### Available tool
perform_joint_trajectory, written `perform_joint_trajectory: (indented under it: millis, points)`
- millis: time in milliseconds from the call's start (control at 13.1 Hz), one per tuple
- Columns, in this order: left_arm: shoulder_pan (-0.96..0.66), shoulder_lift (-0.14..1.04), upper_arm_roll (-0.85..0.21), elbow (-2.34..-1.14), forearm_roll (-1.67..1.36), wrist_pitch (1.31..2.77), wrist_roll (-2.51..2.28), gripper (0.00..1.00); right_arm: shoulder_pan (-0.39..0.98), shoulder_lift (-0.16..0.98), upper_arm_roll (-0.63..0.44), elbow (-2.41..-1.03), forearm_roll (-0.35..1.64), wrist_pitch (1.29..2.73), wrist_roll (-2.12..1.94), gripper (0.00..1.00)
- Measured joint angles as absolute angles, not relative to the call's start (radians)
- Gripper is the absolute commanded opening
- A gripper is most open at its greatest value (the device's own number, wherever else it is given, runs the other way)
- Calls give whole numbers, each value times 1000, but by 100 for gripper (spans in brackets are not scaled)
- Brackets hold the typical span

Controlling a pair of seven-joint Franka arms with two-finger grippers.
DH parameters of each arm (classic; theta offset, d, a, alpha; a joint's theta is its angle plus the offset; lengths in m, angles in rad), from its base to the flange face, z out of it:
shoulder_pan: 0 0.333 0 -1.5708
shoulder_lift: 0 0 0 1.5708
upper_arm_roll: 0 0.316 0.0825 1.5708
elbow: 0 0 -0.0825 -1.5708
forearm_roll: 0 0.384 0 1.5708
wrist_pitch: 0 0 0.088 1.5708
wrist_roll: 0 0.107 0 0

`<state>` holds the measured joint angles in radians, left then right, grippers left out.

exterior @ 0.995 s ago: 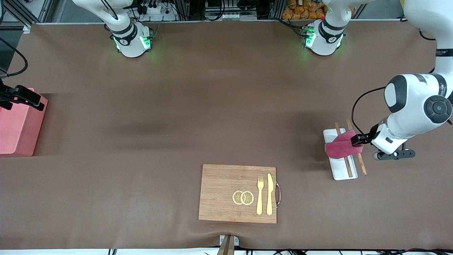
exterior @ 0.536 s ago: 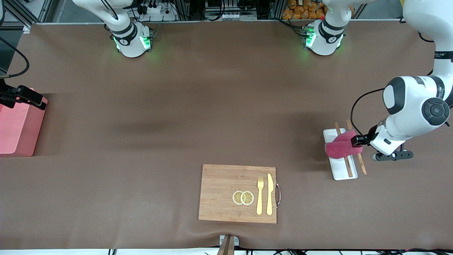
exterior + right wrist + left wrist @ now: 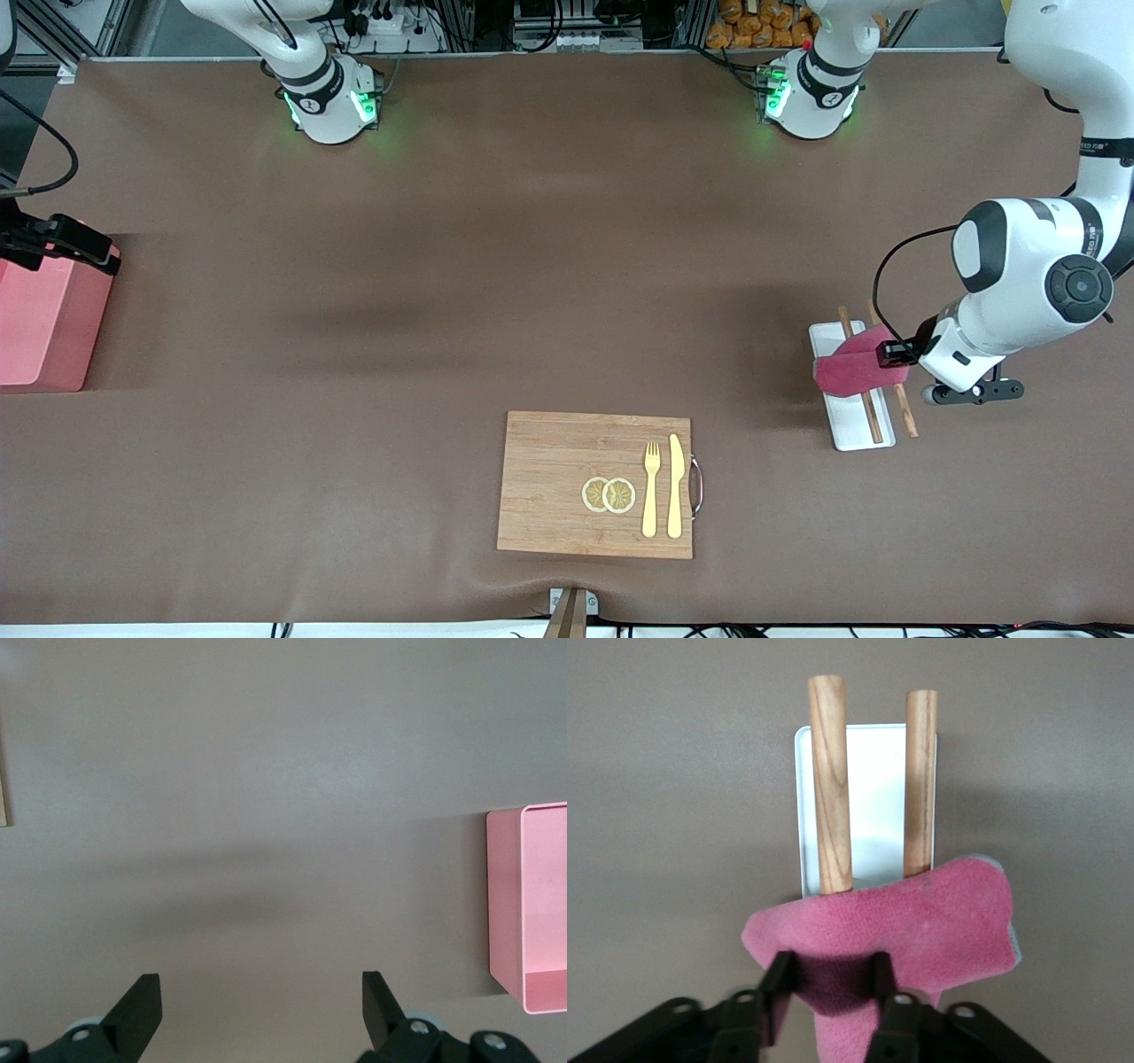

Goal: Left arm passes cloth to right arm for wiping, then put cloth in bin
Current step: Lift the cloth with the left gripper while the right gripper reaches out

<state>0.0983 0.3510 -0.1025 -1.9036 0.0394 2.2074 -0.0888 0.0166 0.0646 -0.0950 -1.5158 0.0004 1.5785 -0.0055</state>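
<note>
The crimson-pink cloth (image 3: 858, 372) is draped over two wooden sticks (image 3: 873, 416) that are held up above a white tray (image 3: 850, 430) at the left arm's end of the table. My left gripper (image 3: 893, 353) is closing on a fold at the cloth's edge. In the left wrist view the cloth (image 3: 939, 921) bunches between the two fingers of my left gripper (image 3: 831, 979), and part of it hangs down. My right gripper (image 3: 89, 246) hovers open and empty over the edge of the salmon-pink bin (image 3: 44, 328). In the right wrist view it (image 3: 261, 1005) is open over bare table, beside the bin (image 3: 503, 895).
A wooden cutting board (image 3: 549, 478) lies near the front edge with two lemon slices (image 3: 609, 494), a yellow fork (image 3: 651, 487) and a yellow knife (image 3: 676, 483). The sticks (image 3: 830, 771) and tray (image 3: 877, 771) are right under the cloth.
The left arm has come down slightly, the cloth has barely moved on the sticks. The right gripper has stayed at the bin.
</note>
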Motion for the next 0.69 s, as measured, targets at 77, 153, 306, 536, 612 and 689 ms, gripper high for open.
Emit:
perform_joint_trajectory:
  millis: [77, 153, 306, 536, 612, 689]
  points:
    - [97, 351, -104, -1903, 39, 2207, -89, 3, 17, 65, -95, -1516, 0, 1575, -5, 100]
    - [95, 350, -106, -1897, 39, 2206, -88, 0, 17, 65, -96, -1516, 0, 1573, -5, 100]
    - [94, 350, -106, -1895, 39, 2205, -82, 0, 17, 65, -96, -1516, 0, 1572, -4, 100]
    - [93, 346, -111, -1891, 39, 2205, -78, 0, 17, 66, -98, -1516, 0, 1566, 6, 100]
    - [93, 340, -120, -1886, 39, 2205, -77, 0, 17, 66, -98, -1516, 1, 1565, 31, 100]
    - [92, 327, -140, -1880, 39, 2196, -77, 0, 19, 67, -97, -1516, 5, 1562, 72, 100]
